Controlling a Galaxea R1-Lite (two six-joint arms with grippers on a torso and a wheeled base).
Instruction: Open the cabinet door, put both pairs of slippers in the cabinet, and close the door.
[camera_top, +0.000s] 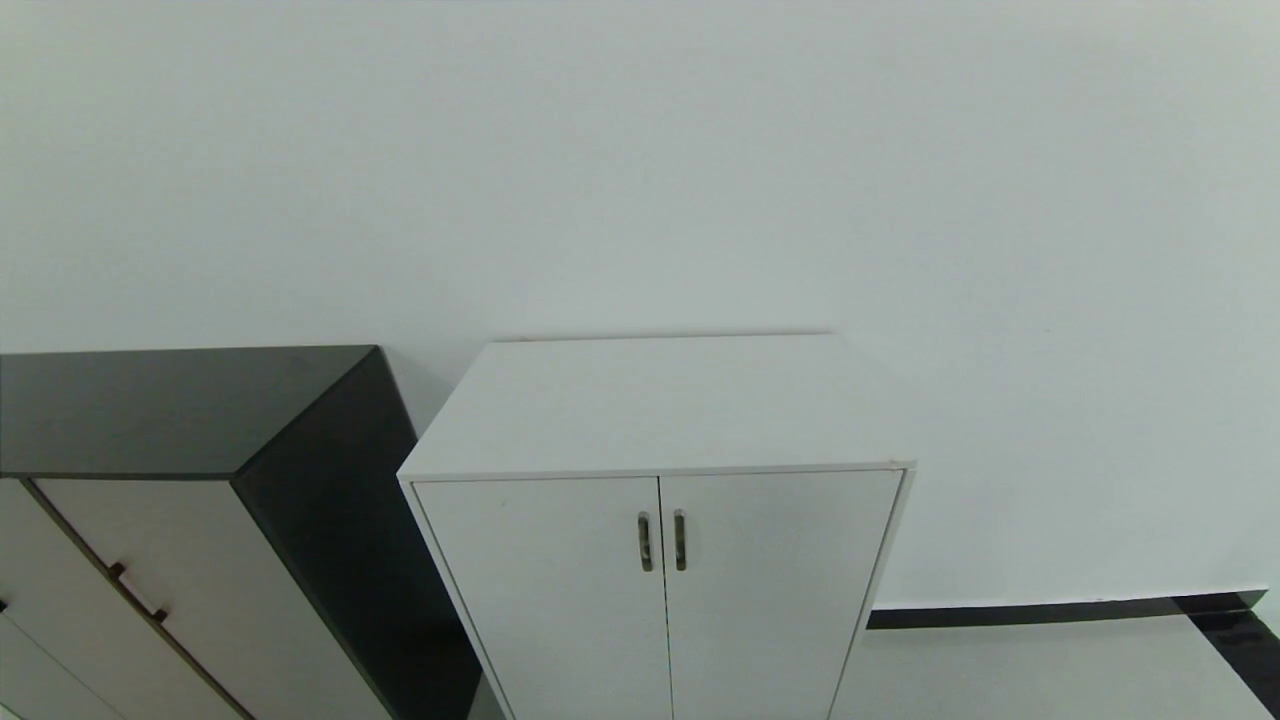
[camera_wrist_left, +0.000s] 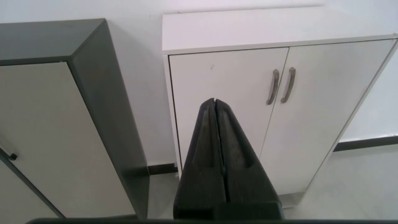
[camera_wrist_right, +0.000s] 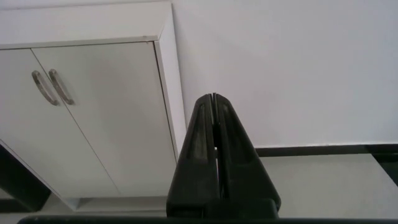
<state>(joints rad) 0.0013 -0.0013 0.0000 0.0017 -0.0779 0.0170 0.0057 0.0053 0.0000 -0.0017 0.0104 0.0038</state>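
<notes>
Cabinet (camera_top: 600, 560) apparently shut, contents hidden.

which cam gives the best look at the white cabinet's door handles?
Left wrist view: both handles are seen nearly head-on, unblocked, their bowed shape plain. The head view shows them steeply from above; the right wrist view shows them obliquely, from the side.

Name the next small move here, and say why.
Probably open the left gripper and ease it toward the left metal bar handle of the white two-door cabinet. The cabinet is fully shut, and both this gripper and the right gripper are closed, short of the handles.
</notes>
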